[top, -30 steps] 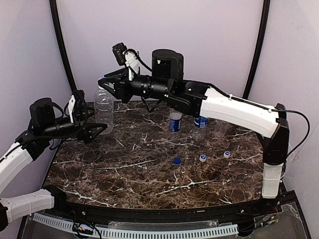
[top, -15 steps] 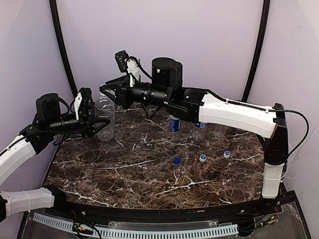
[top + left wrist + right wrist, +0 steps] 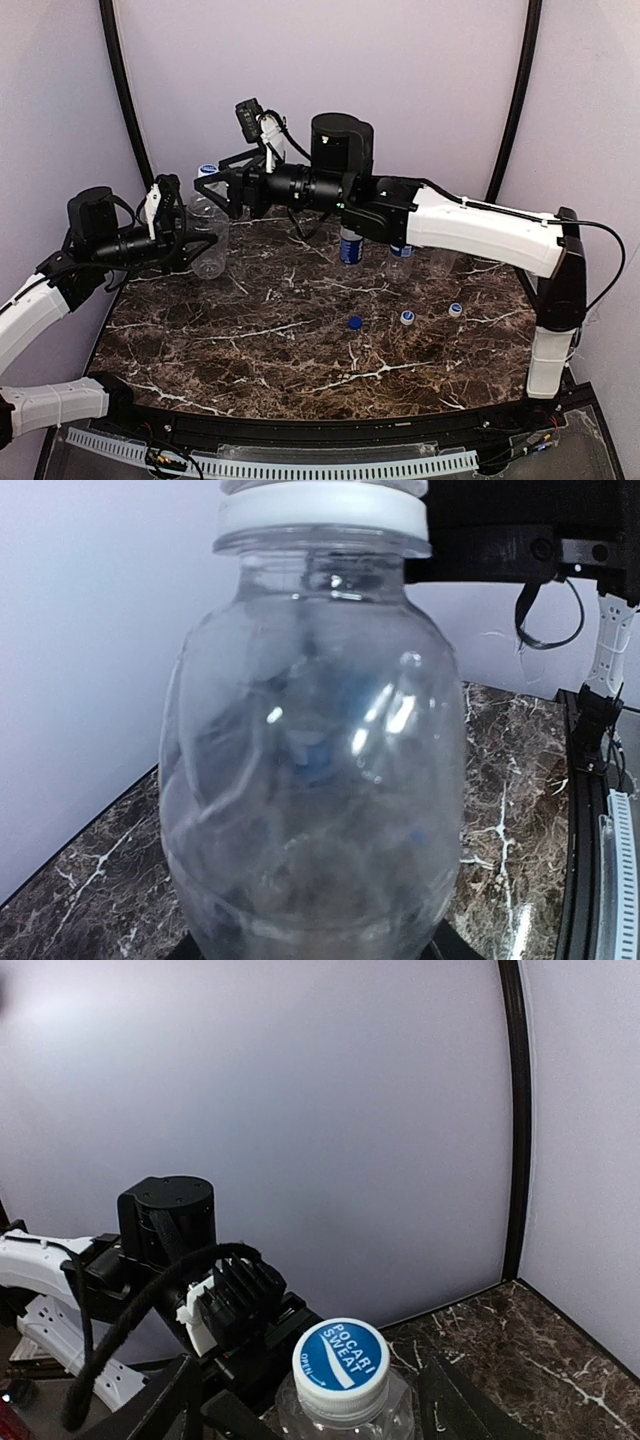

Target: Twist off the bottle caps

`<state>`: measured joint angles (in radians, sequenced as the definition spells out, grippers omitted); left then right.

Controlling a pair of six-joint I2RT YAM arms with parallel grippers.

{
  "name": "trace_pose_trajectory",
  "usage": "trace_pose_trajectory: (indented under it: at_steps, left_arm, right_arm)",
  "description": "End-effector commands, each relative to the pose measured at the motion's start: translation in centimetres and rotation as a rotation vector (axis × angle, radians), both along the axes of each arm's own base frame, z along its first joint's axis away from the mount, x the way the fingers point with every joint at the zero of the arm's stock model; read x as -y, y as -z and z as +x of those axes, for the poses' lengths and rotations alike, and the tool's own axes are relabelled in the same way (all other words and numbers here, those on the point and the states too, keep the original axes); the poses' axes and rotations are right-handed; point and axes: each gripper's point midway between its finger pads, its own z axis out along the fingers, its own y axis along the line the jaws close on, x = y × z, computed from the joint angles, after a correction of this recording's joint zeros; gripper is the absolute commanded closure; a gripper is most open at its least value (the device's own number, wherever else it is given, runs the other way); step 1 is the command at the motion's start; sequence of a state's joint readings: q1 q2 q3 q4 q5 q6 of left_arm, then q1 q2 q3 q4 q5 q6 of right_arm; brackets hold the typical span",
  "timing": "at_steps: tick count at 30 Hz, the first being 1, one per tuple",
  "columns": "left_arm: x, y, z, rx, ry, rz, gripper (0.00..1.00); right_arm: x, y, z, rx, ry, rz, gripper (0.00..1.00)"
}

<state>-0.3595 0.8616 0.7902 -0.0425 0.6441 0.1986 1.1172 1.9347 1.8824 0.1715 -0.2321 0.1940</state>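
Observation:
A clear unlabelled bottle [image 3: 205, 245] is held up over the table's back left, and it fills the left wrist view [image 3: 310, 750]. My left gripper [image 3: 190, 245] is shut on its body, with the dark fingers only just showing at the bottom of that view. The bottle's cap [image 3: 342, 1360] has a white rim and a blue printed top, and it sits on the neck [image 3: 208, 170]. My right gripper [image 3: 320, 1410] is open. Its fingers [image 3: 170, 1405] stand either side of the cap, apart from it. Three loose caps lie on the table: a dark blue one [image 3: 354, 322] and two white ones [image 3: 407, 317] [image 3: 455, 309].
Two blue-labelled bottles [image 3: 351, 245] [image 3: 403, 248] and a clear one [image 3: 440, 257] stand uncapped at the back under the right arm [image 3: 470, 225]. That arm stretches across the back of the marble table [image 3: 300, 350]. Walls close in on the left and behind.
My left gripper has moved in and closed round the bottle's body. My right gripper, which was shut on the cap, has opened.

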Motion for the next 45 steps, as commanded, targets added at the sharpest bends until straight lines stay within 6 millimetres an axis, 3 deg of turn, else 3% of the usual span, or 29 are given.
trace_pose_trajectory:
  at_steps: [1,5,8,11,16,20,25,30,36,45]
  left_arm:
    - [-2.1,1.8,0.7,0.093,-0.107,0.175,0.71]
    - [-5.0,3.3,2.6,0.301,-0.244,0.459,0.74]
    - [-6.9,2.0,4.5,0.507,-0.373,0.648,0.79]
    - [-8.1,0.7,5.4,0.626,-0.471,0.784,0.8]
    - [-7.7,-0.2,5.3,0.811,-0.477,0.952,0.8]
    - [-7.3,0.0,5.1,0.867,-0.462,0.986,0.8]
    - [-6.8,0.3,5.0,0.897,-0.453,0.995,0.8]
    - [-6.9,0.1,5.1,0.881,-0.469,0.98,0.8]
    - [-6.7,0.5,5.0,0.871,-0.455,0.977,0.8]
    - [-6.5,0.4,5.0,0.876,-0.446,0.972,0.8]
  right_arm:
    - [3.3,-2.7,-1.0,-0.04,0.008,-0.01,0.18]
    - [4.6,1.5,0.7,-0.157,0.172,-0.165,0.15]
    - [4.8,4.1,1.5,-0.24,0.225,-0.238,0.16]
    - [4.0,4.6,1.3,-0.293,0.197,-0.252,0.16]
    - [2.7,4.9,1.3,-0.318,0.166,-0.26,0.18]
    - [1.6,5.8,1.3,-0.344,0.127,-0.267,0.21]
    - [1.3,5.8,1.8,-0.369,0.094,-0.255,0.43]
    - [1.3,7.3,2.2,-0.416,0.077,-0.265,0.43]
    - [1.3,8.9,3.1,-0.446,0.085,-0.284,0.36]
    - [0.6,9.4,3.0,-0.457,0.05,-0.29,0.45]
